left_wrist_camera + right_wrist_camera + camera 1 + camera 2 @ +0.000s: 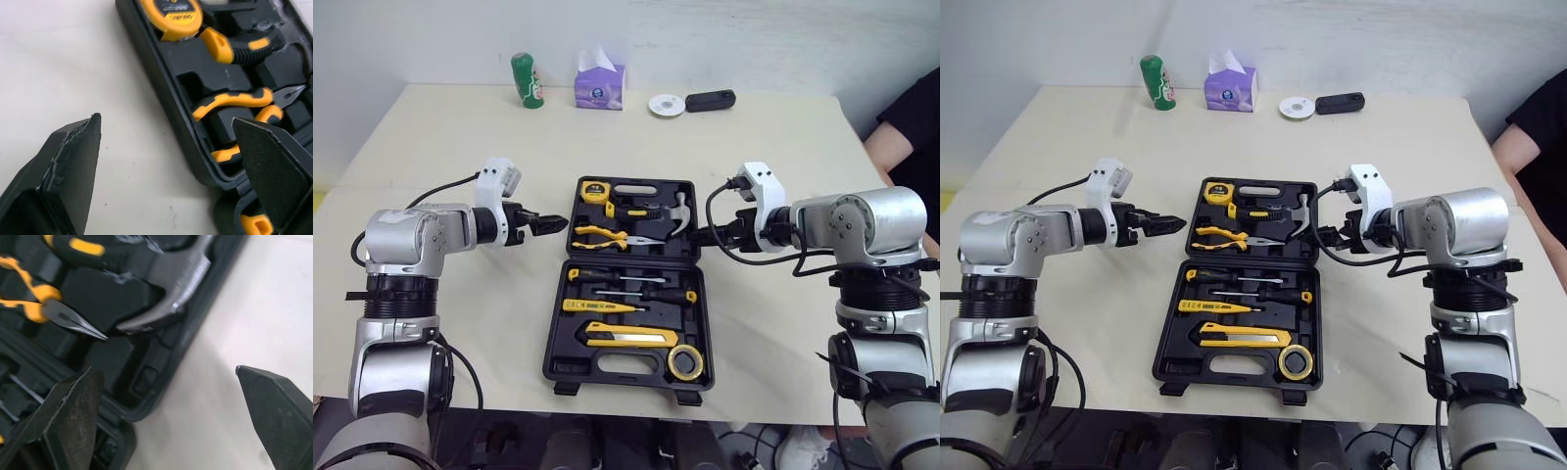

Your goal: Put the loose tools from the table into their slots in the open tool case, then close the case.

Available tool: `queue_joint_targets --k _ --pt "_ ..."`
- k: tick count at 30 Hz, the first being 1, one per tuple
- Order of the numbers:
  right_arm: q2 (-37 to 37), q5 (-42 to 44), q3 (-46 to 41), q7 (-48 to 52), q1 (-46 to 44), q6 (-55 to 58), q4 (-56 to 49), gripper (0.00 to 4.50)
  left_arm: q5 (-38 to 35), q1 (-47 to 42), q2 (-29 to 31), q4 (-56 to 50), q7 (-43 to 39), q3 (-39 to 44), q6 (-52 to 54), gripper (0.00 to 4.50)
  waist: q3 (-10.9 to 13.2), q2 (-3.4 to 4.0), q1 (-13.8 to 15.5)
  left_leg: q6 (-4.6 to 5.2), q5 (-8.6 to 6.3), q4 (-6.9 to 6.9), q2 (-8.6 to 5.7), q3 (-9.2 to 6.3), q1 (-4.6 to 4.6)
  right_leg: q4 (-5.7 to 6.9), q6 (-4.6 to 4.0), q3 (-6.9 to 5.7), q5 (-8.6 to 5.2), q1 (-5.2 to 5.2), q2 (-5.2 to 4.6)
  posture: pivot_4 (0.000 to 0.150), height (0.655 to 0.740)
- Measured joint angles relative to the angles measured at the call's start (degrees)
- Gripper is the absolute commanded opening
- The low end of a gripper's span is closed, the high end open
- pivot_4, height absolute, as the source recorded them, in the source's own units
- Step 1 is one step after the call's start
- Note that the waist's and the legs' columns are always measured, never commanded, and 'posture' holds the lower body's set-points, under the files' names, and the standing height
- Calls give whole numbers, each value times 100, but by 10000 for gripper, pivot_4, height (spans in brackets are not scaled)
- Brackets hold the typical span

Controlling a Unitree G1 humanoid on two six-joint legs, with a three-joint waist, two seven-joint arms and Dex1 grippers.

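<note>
Since no loose tool can be seen on the table (460,127), the slotting step looks complete. The step in hand is therefore judged to be the closing of the tool case (573,364), which lies open and flat at the centre of the table, with its hinge running left to right between a far half and a near half. The left gripper (558,224) hovers just left of the far half, its pincer spread wide and empty. The right gripper (703,235) is at the far half's right edge, likewise wide and holding nothing; whether it touches the rim cannot be told. The next move probably calls for both pincers to catch the side edges of the far half, lift it evenly and swing it over the hinge onto the near half, provided no tool stands proud of its slot. Far half: one tape measure (595,189), one hammer (680,211) and one pair of pliers, yellow-handled (597,233) and needle-nosed (651,239). Near half: two screwdrivers (587,275) (646,293), one yellow tester (602,306), one utility knife (631,340) and one roll of tape (686,363). That makes eight tools, as far as can be told. Along the table's far edge: one green can (529,80), one tissue box (600,86), one white disc (667,105) and one black object (710,100). One person's arm (901,137) shows at the far right.
</note>
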Motion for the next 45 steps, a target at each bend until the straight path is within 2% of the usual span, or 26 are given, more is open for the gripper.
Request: queue_joint_targets --k 5,15,29,43,44,45 --pt "257 -38 -4 -331 -25 23 218 44668 26 -142 -350 248 164 -1 88 45000 0 0 -14 -8 5 -1 4 6 -1 8 0 7 0 -10 7 1500 7400" --pt "439 -28 -4 -598 -82 8 324 44668 174 -263 -132 434 18 -284 263 45000 0 0 -17 -14 8 -3 6 12 0 12 -1 17 0 -16 11 1500 7400" --pt "721 -59 -26 -1002 -162 -9 522 44668 322 -482 -531 1182 287 -46 -3 45000 0 0 -16 -15 9 -1 6 13 0 17 -1 17 0 -17 10 1500 7400" --pt "966 -147 -262 -1438 -164 -111 667 44668 559 -651 -485 1275 71 -450 24 45000 -1 -2 -19 -15 9 0 5 14 5 20 -1 21 0 -15 10 1500 7400" --pt "978 -156 -274 -1454 -165 -111 667 44936 566 -651 -487 1275 69 -450 26 42447 -2 -1 -19 -15 9 0 5 14 6 21 -1 21 0 -15 10 1500 7400" --pt "990 -162 -293 -1468 -165 -110 667 42396 571 -651 -490 1273 69 -450 28 39602 -2 -2 -19 -15 9 0 5 15 6 22 -1 22 0 -15 10 1500 7400"
